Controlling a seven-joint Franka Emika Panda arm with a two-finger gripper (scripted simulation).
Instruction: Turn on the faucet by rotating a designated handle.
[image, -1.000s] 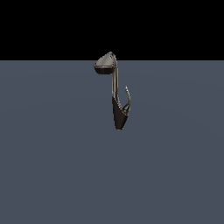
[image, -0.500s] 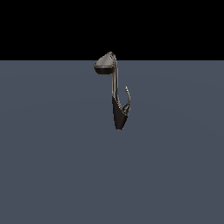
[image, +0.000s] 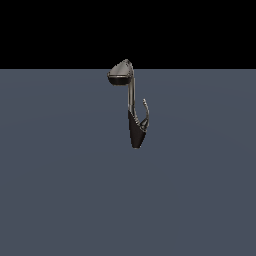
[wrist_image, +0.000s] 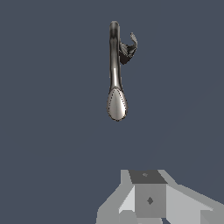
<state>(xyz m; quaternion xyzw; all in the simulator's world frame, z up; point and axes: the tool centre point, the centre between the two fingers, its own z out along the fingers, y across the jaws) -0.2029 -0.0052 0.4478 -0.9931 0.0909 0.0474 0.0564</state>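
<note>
The faucet (image: 131, 107) stands upright on the grey floor in the exterior view, with a dark cone base, a slim neck and a wide rounded head (image: 121, 74). The handle (image: 146, 112), a thin curved lever, branches from the base toward the exterior view's right. In the wrist view I see the faucet (wrist_image: 115, 65) from above, with the handle (wrist_image: 130, 46) beside its neck. My gripper (wrist_image: 148, 183) shows only as grey blocks at the picture's edge, well apart from the faucet. It holds nothing I can see. No arm shows in the exterior view.
A flat grey floor (image: 60, 190) spreads around the faucet on all sides. A black background lies beyond its far edge. No other objects are in view.
</note>
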